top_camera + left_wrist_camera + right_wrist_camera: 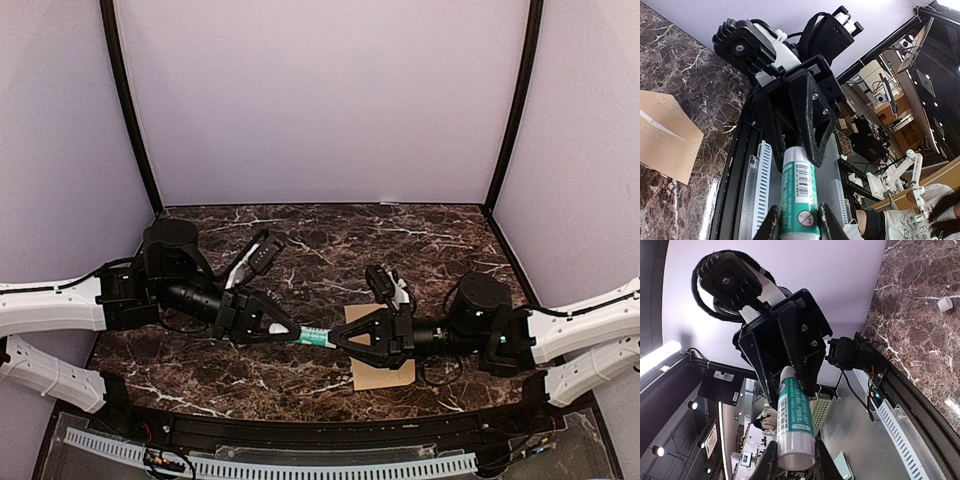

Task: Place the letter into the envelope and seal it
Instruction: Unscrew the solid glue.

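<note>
The envelope (385,375) lies flat on the surface (300,240), under the right end effector (336,340). A strip of the white letter shows at the opening, so it's probably tucked inside. Right and left end effector (298,335) both clamp a glue stick (314,337) between them, so the sealing looks not yet done.

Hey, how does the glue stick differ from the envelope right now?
The glue stick is a green-and-white tube; the envelope is flat and tan. The glue stick is held level above the table, one end in the left hand, the other in the right hand; the envelope lies on the table, ungripped. Both are near the table's front middle.
</note>
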You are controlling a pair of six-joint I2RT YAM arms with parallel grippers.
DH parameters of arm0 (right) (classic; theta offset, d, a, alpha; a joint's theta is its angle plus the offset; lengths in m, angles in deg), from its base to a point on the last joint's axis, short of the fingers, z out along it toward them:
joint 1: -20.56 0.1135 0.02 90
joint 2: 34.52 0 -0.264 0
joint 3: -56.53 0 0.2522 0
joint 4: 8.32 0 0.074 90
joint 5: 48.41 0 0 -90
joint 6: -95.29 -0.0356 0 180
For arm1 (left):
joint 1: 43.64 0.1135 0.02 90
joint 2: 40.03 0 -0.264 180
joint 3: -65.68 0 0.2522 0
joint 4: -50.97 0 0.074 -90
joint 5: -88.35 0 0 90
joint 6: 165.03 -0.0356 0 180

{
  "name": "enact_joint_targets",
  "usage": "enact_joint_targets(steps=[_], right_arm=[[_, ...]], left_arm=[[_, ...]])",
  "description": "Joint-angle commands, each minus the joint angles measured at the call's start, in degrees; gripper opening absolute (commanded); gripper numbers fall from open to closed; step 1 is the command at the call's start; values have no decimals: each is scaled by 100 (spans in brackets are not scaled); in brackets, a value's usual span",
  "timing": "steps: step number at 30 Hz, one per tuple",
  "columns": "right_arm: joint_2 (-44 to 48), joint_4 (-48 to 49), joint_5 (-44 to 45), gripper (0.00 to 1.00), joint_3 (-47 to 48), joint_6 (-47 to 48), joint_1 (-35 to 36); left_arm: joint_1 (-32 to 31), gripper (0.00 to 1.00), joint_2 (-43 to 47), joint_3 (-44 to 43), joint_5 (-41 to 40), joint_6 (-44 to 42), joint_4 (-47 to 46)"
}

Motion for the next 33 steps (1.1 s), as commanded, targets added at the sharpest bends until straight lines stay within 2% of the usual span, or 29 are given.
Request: enact_joint_targets(steps=[1,6,10,11,14,17,20,22,25,33], right_arm=[[-235,438,-44,0,-193,-684,-28],[-283,430,-100,0,-158,-690,-35],[-37,63,108,0,-41,-335,-31],[64,-45,177,3,-5,-141,-41],[380,-611,460,16,171,454,-31],[708,-974,525,35,333,1395,-30],[1031,-871,50,54,352,2641,-16],[1214,-1259,-89,60,461,3349,-6],[1399,-1801,-2,62,570,4104,30],[1455,-1986,462,61,517,5507,86]], left_arm=[[-69,0,77,-44,-81,-421,86],[-69,0,36,-53,-126,-503,182],[-70,0,101,-3,-303,-444,160],[-69,0,116,14,-423,-347,116],[-71,0,191,88,-803,151,30],[-69,0,210,174,-1121,766,-225],[-69,0,184,292,-1028,1460,-581],[-69,0,147,323,-891,1767,-781],[-69,0,97,372,-685,2167,-1066],[-69,0,132,520,-294,3076,-1552]])
